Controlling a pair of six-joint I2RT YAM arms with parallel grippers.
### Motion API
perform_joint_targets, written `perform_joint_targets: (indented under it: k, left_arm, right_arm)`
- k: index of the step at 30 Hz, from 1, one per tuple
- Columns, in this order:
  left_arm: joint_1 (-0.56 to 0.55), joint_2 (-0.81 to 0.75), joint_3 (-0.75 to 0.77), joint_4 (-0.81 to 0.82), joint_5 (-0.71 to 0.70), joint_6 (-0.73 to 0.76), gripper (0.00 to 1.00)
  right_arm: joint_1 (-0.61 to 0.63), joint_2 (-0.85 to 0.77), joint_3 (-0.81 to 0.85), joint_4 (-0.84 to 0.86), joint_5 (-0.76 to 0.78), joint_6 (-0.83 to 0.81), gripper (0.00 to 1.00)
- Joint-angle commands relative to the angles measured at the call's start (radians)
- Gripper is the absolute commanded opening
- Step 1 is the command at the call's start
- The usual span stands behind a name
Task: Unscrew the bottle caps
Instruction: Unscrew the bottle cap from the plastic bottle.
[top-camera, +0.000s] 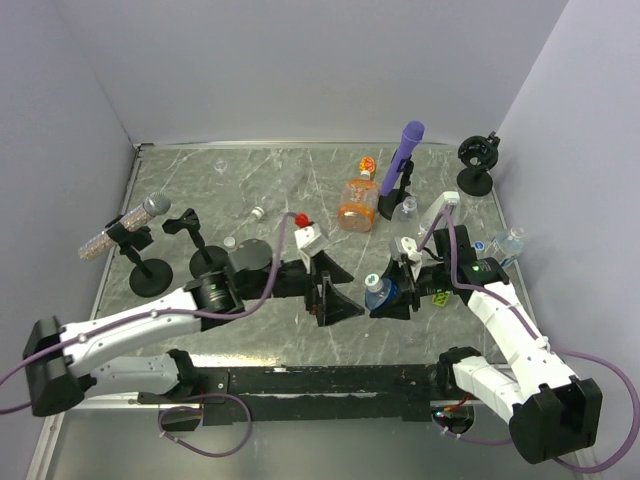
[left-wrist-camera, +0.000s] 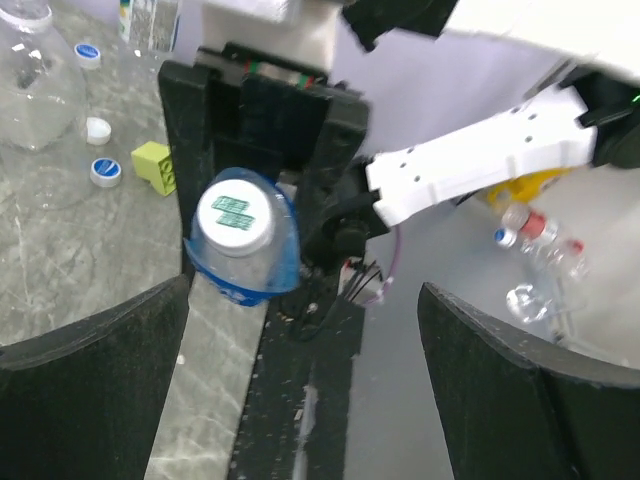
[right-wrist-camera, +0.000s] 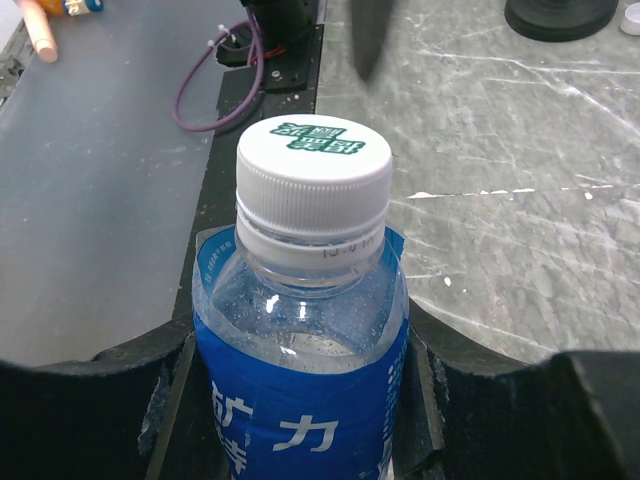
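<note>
The blue-labelled bottle (right-wrist-camera: 300, 420) fills the centre of the right wrist view. The right gripper (top-camera: 395, 290) is clamped on its body, and its white cap (right-wrist-camera: 313, 160) is on. In the left wrist view the left gripper (left-wrist-camera: 305, 345) has its fingers (left-wrist-camera: 90, 350) wide apart at lower left and lower right. The cap lies beyond them, left of centre, untouched.

Bright, even overhead light, soft faint shadows, mild blur at wrist-view edges.

Top camera looks down from above and behind, over the counter (top-camera: 300, 185). Both wrist cameras sit close on one bottle (right-wrist-camera: 300, 400): left faces its cap (left-wrist-camera: 235, 222), right looks along it.
</note>
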Motion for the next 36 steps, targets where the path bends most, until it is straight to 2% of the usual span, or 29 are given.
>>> perform_joint_targets:
  k: [1, 10, 13, 22, 27, 31, 34, 36]
  left_arm:
    - [0.029, 0.071, 0.012, 0.189, 0.133, 0.074, 0.97]
    - [0.029, 0.155, -0.014, 0.379, 0.114, 0.029, 0.83]
    - [0.029, 0.183, -0.006, 0.387, 0.119, 0.019, 0.78]
    - [0.029, 0.215, -0.031, 0.442, 0.106, -0.006, 0.75]
    - [0.029, 0.243, -0.021, 0.455, 0.119, -0.021, 0.66]
    - [0.029, 0.247, -0.02, 0.455, 0.113, -0.032, 0.51]
    - [0.029, 0.235, -0.038, 0.478, 0.09, -0.052, 0.32]
    - [0.028, 0.221, -0.058, 0.505, 0.071, -0.07, 0.27]
  right_arm:
    - [0.006, -0.001, 0.046, -0.005, -0.05, -0.068, 0.13]
    - [0.006, 0.011, 0.057, -0.003, -0.05, -0.048, 0.13]
    - [0.006, 0.008, 0.056, 0.0, -0.05, -0.045, 0.13]
    - [0.006, 0.011, 0.059, -0.002, -0.054, -0.042, 0.13]
    - [0.006, 0.014, 0.059, 0.001, -0.053, -0.037, 0.13]
    - [0.006, 0.016, 0.059, 0.003, -0.05, -0.033, 0.13]
    - [0.006, 0.016, 0.059, 0.004, -0.05, -0.03, 0.13]
    - [0.006, 0.019, 0.059, 0.004, -0.048, -0.028, 0.13]
